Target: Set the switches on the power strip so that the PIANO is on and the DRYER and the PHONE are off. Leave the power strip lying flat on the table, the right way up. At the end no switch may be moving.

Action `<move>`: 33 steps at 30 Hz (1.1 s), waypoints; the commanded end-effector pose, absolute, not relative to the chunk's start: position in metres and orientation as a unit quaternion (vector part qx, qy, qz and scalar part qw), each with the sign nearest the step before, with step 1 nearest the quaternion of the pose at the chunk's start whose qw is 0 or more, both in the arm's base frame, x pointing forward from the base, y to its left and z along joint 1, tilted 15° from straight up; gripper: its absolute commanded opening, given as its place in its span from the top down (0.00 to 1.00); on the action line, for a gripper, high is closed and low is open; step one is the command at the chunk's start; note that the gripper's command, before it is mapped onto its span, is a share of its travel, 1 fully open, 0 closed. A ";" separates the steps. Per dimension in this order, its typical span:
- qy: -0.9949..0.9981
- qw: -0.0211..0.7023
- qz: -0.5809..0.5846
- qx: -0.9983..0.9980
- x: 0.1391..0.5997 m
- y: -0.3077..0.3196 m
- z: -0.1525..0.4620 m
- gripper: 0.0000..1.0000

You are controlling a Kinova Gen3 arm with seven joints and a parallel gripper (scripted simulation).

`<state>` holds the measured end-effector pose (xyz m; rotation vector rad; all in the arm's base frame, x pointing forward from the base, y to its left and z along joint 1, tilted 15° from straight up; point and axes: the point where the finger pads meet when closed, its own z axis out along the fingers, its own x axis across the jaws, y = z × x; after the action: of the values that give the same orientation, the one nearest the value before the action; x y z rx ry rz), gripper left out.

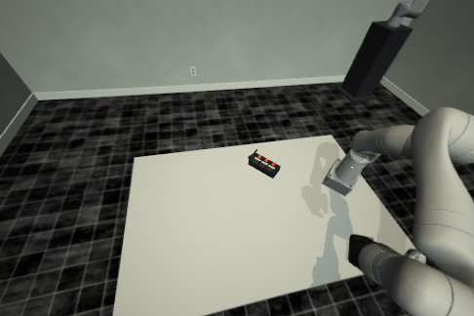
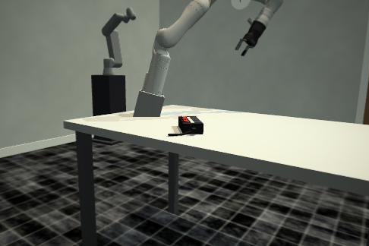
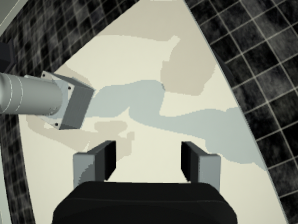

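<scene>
A small black power strip [image 1: 264, 164] [image 2: 190, 124] lies flat on the white table [image 1: 204, 234] [image 2: 276, 140], toward the far side, with three red switches in a row on top. The labels are too small to read. A short black cord sticks out of one end. My gripper [image 2: 244, 47] [image 3: 148, 155] is open and empty. It hangs high above the table, far from the strip. In the wrist view it looks down at bare table and the arm's base [image 3: 67, 106]; the strip is not in that view.
The arm's base [image 1: 342, 179] [image 2: 149, 102] is mounted at the table's edge. A second grey arm on a black pedestal [image 1: 375, 54] [image 2: 108, 93] stands on the floor behind the table. The floor is dark tile.
</scene>
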<state>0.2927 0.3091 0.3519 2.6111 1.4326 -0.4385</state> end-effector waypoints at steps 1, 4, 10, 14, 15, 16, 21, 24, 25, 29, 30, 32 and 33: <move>0.475 0.065 -0.144 0.866 0.293 0.309 0.353 0.00; 0.475 0.065 -0.144 0.866 0.293 0.309 0.353 0.00; 0.475 0.065 -0.144 0.866 0.293 0.309 0.353 0.00; 0.475 0.065 -0.144 0.866 0.293 0.309 0.353 0.00; 0.475 0.065 -0.144 0.866 0.293 0.309 0.353 0.00; 0.475 0.065 -0.144 0.866 0.293 0.309 0.353 0.00; 0.474 0.064 -0.145 0.866 0.293 0.309 0.352 0.00; 0.470 0.060 -0.146 0.868 0.296 0.307 0.349 0.00; 0.468 0.057 -0.147 0.870 0.298 0.306 0.347 0.00; 0.453 0.040 -0.150 0.878 0.309 0.298 0.335 0.00; 0.448 0.033 -0.151 0.881 0.313 0.295 0.330 0.00; 0.434 0.019 -0.153 0.888 0.321 0.289 0.320 0.00; 0.434 0.019 -0.153 0.888 0.321 0.289 0.320 0.00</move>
<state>0.3127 0.3011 0.3248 2.7267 1.3939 -0.4576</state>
